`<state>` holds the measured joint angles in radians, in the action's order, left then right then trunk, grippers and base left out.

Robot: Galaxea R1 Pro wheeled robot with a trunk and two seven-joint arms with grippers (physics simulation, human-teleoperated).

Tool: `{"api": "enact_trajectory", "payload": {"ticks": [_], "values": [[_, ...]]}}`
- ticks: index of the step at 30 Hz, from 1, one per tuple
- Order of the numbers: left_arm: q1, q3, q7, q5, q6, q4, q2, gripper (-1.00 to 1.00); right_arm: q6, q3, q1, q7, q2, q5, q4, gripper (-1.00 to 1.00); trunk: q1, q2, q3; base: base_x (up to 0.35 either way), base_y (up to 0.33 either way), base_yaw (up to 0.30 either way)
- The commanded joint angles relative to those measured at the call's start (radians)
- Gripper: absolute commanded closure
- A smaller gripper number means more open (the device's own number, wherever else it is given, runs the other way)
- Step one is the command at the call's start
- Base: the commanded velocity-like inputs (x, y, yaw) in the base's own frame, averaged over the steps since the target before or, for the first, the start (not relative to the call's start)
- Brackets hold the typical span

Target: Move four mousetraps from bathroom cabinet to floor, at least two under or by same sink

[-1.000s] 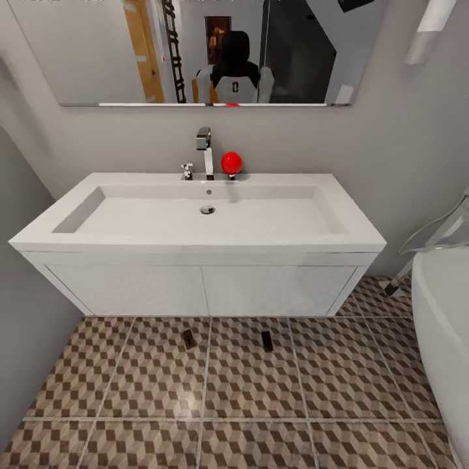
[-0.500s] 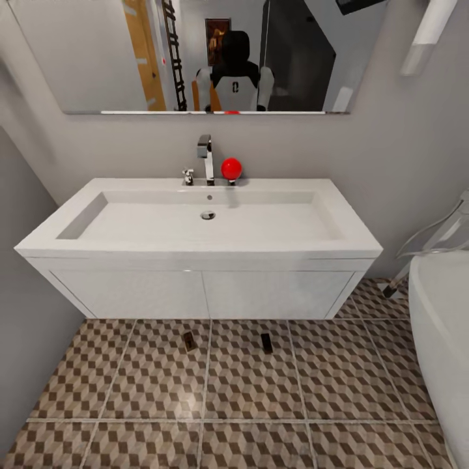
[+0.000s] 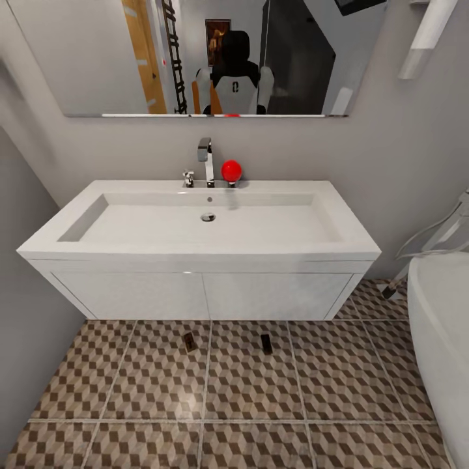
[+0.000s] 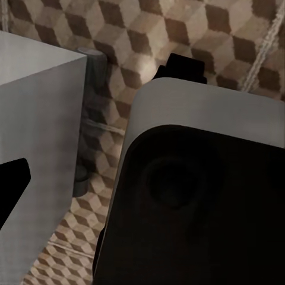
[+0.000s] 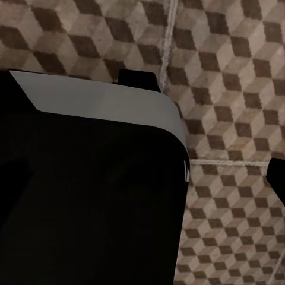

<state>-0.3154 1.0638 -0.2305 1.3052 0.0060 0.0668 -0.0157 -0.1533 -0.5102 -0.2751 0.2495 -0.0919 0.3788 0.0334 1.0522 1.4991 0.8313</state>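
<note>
Bathroom floor: two mousetraps before bathroom sink; tool states, positions unclear.

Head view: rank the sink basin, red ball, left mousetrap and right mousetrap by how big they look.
1. Sink basin, by far.
2. Red ball.
3. Left mousetrap and right mousetrap: alike, too close to rank.

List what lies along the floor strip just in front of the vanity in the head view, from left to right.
Grey side wall → left mousetrap → right mousetrap → white tub, all on or beside the cube-patterned bathroom floor.
</note>
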Motion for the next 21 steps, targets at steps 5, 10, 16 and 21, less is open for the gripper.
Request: {"api": "enact_trajectory", "payload": {"ticks": [5, 10, 16, 21], "values": [[0.001, 0.008, -0.007, 0.008, -0.002, 0.004, -0.001, -1.00, -0.005, -0.008, -0.001, 0.001, -0.002, 0.007, 0.002, -1.00, 0.000, 0.000, 0.001, 0.000, 0.000, 0.000], [0.001, 0.008, -0.008, 0.008, -0.003, 0.005, -0.003, -1.00, -0.005, -0.008, -0.001, 0.001, -0.002, 0.004, -0.002, -1.00, 0.000, 0.000, 0.001, 0.000, 0.000, 0.000], [0.001, 0.007, -0.008, 0.008, -0.003, 0.005, -0.004, -1.00, -0.005, -0.009, -0.001, 0.000, -0.003, 0.001, -0.004, -1.00, 0.000, 0.000, 0.001, 0.000, 0.000, 0.000], [0.001, 0.007, -0.008, 0.008, -0.003, 0.004, -0.006, -1.00, -0.005, -0.010, -0.001, -0.003, -0.004, 0.000, -0.004, -1.00, 0.000, 0.000, 0.001, 0.000, 0.000, 0.000]]}}
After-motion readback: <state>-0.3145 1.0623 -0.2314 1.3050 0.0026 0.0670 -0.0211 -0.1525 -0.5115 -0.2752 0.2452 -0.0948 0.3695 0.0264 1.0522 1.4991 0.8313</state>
